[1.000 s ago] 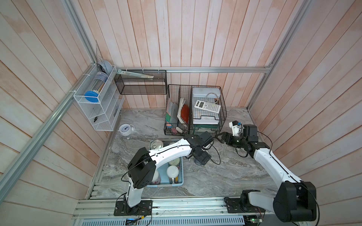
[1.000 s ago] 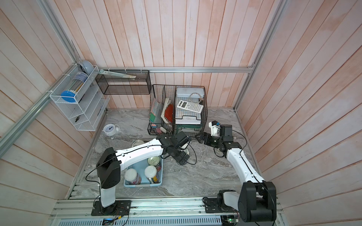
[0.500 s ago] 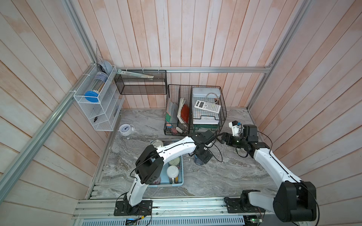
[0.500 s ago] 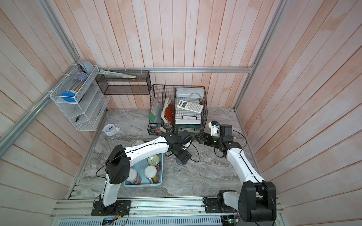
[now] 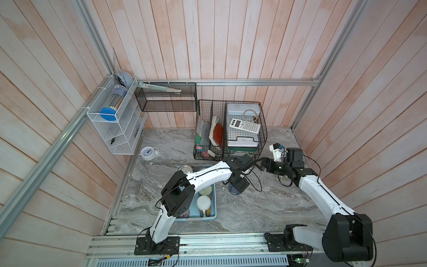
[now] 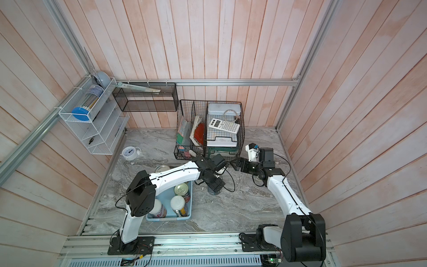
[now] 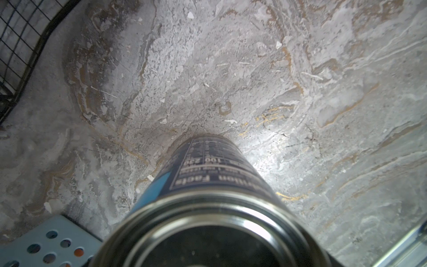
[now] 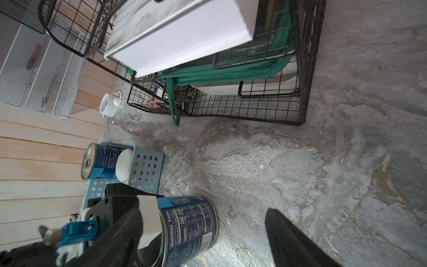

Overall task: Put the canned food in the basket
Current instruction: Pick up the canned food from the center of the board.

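A blue-labelled can (image 8: 189, 222) stands upright on the grey marbled table (image 5: 265, 208), long axis vertical, just beside the right long wall of the light blue basket (image 5: 215, 202) and outside it; it is a smooth metal cylinder with a ridged silver rim and a paper label. In both top views the left gripper (image 5: 238, 186) hangs straight over it, so only the can's lower blue part shows. The left wrist view looks down past the rim along the label's nutrition panel and shows no fingers. The right wrist view alone shows a white finger pad (image 8: 147, 219) beside the can's wall; whether the left fingers press the can or only straddle it, I cannot tell.

The basket is shallow plastic with round holes in its walls. It holds a blue-labelled can (image 8: 99, 161), a red-labelled can with a metal top (image 6: 181, 188), and two white-lidded jars (image 6: 178, 203) (image 6: 158, 208), all upright.

The right gripper (image 5: 260, 164) hovers nearby, pointing toward the left arm, its dark fingers spread wide and holding nothing. The black wire organiser (image 5: 231, 129) stands behind on the table.
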`<state>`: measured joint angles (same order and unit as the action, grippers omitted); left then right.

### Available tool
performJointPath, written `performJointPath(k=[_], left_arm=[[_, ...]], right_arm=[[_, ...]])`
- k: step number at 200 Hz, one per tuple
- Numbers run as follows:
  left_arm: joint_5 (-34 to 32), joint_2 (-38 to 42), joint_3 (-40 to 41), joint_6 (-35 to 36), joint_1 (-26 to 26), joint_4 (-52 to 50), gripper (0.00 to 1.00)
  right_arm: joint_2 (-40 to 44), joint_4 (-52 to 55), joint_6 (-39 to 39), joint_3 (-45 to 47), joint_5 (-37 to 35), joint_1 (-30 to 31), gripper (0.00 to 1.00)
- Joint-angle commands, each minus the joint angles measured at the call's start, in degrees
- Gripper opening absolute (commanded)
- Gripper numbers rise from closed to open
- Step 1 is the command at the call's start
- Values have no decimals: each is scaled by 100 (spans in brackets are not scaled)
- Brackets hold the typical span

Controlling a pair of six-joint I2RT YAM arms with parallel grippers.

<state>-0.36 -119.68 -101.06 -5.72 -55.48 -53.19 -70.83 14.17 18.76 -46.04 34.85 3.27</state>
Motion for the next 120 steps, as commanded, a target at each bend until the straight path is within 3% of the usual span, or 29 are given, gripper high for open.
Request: performJointPath(k=[1, 89, 120], left_arm=[[-104, 462, -42, -8, 20, 8, 61], [-697, 2045, -814, -272, 413, -948, 60], [-956, 2721, -429, -491, 909, -1193, 60]], right_arm=[[7, 50, -104, 78, 11, -20, 90], [34, 50, -145, 96, -13, -19, 90], [42, 44, -150, 108, -1, -14, 90]])
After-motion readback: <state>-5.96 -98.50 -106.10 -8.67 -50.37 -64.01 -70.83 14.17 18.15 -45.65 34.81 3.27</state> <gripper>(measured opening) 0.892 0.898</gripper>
